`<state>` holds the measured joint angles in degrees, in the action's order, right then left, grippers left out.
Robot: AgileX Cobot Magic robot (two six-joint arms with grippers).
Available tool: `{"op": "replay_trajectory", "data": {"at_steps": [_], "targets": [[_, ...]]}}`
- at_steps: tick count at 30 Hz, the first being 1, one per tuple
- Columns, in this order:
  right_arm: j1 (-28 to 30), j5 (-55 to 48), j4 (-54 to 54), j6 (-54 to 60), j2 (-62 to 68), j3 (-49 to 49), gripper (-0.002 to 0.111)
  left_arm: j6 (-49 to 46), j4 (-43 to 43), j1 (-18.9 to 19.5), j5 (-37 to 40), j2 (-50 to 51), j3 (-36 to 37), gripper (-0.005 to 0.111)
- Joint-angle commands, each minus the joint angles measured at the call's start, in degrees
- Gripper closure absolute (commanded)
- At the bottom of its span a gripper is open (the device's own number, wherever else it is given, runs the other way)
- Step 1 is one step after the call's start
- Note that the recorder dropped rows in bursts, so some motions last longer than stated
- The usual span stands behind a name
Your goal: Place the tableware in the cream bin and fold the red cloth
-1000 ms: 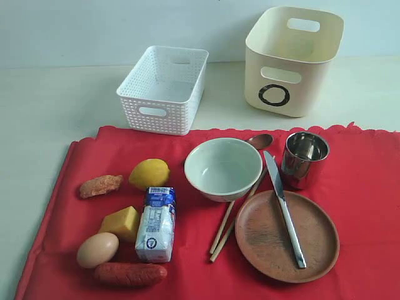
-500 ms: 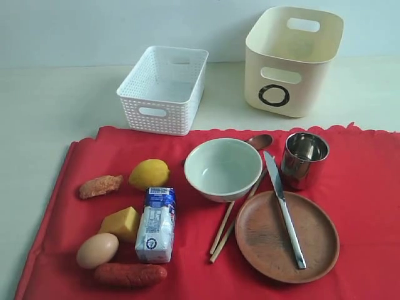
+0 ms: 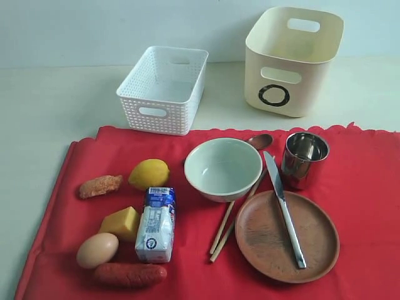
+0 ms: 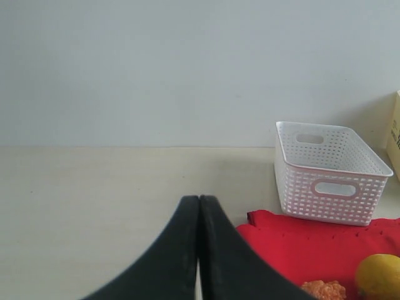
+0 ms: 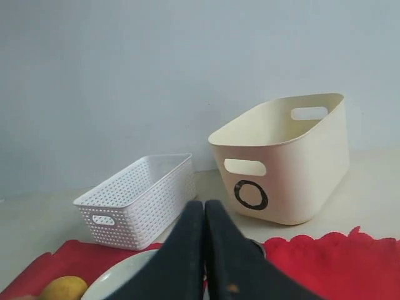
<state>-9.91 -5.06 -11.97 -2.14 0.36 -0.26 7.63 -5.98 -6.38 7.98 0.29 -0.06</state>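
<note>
1. The large bright red cloth with a scalloped edge (image 3: 369,187) lies spread flat on the pale table (image 3: 56,106), with all the food and tableware on it.
2. The tall smooth cream plastic bin with a black ring mark (image 3: 312,87) stands on the table beyond the cloth's far edge, on the right. The low white perforated basket (image 3: 159,103) stands to its left, apart from it.
3. The pale green-white bowl (image 3: 223,167) sits upright near the cloth's middle. The dark wooden spoon (image 3: 260,141) shows just behind it, and the pair of wooden chopsticks (image 3: 226,228) runs from its right side towards the near edge.
4. The shiny steel cup (image 3: 304,159) stands upright right of the bowl. The round brown clay plate (image 3: 262,240) lies just in front of the cup, and the steel knife (image 3: 284,206) rests across the plate, its blade reaching out between bowl and cup.
5. On the cloth's left half lie a yellow lemon (image 3: 149,173), a cheese wedge (image 3: 120,222), a brown egg (image 3: 97,249), a small milk carton (image 3: 156,224) and two reddish sausages (image 3: 130,274).
6. The left gripper (image 4: 199,206) has its black fingers pressed together on nothing, above the table near the cloth's corner.
7. The right gripper (image 5: 204,209) is likewise closed and empty, facing the cream bin.
</note>
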Motion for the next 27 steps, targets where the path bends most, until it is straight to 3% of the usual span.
{"op": "replay_trajectory", "data": {"at_steps": [1,9,12,18,27], "targets": [[-0.1,1.7,-0.1,-0.1,3.2,0.3,0.108,-0.1,0.2,0.1,-0.1,-0.3,0.1,0.106],[-0.1,5.1,-0.1,-0.1,26.7,-1.5,0.108,0.0,0.2,0.1,-0.1,-0.3,0.1,0.106],[-0.1,5.9,-0.1,-4.7,35.9,-3.3,0.108,-0.1,0.2,0.1,-0.1,-0.3,0.1,0.106],[-0.4,5.6,-0.2,-6.0,43.1,-6.2,0.108,0.0,0.2,0.1,-0.1,-0.3,0.1,0.106],[-15.0,6.1,-0.1,-6.0,50.9,-14.2,0.108,-0.1,0.2,0.1,-0.1,-0.3,0.1,0.106]]}}
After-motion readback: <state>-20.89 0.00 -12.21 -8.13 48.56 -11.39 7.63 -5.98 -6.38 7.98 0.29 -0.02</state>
